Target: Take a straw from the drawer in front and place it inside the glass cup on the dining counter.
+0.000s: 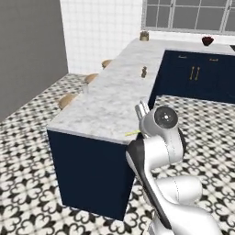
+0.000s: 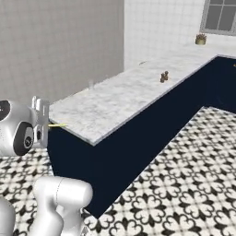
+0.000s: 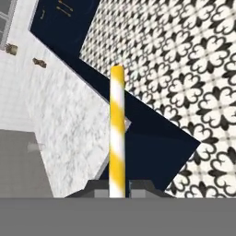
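My gripper is shut on the straw, a thin yellow-and-white striped stick that points straight out from the finger tips. In the base views the gripper hangs at the near corner of the dining counter, and the straw lies level just above the marble edge. The glass cup stands faint and upright at the counter's far left edge, well away from the gripper. The drawer is out of view.
Two small brown shakers stand mid-counter, further along. A potted plant sits at the far end and a dark bowl on the back worktop. Round wooden stools line the counter's left side. Patterned floor lies on the right.
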Robot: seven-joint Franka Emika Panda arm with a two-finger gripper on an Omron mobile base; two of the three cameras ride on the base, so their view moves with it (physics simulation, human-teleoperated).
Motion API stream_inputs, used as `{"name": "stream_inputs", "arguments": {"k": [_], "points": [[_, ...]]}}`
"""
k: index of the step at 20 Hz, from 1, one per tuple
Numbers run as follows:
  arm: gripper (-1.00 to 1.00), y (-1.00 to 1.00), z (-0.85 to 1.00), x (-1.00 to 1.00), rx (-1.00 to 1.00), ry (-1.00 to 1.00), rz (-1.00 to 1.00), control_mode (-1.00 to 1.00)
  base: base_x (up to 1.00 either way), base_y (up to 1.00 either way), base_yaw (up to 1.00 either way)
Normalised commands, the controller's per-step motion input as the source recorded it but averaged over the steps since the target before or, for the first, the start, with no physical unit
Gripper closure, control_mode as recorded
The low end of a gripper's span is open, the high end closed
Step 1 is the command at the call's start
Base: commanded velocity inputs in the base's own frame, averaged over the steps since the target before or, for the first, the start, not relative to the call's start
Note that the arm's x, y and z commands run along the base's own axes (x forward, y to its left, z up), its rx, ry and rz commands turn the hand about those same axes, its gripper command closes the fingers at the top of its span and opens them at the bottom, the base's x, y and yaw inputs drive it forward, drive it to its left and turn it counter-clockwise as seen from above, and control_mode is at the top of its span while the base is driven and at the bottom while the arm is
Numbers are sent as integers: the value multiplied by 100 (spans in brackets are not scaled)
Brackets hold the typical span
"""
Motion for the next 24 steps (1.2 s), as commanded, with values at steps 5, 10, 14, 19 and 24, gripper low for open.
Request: {"name": "stream_inputs", "arguments": {"k": [5,10,14,19,24], "points": [[100,0,0,0,0,0,0,100,49,100,-34],[100,0,0,0,0,0,0,100,40,100,-38],[100,0,0,0,0,0,0,100,35,100,-39],[100,0,0,0,0,0,0,100,30,100,-38],[100,0,0,0,0,0,0,100,31,100,-38]]}}
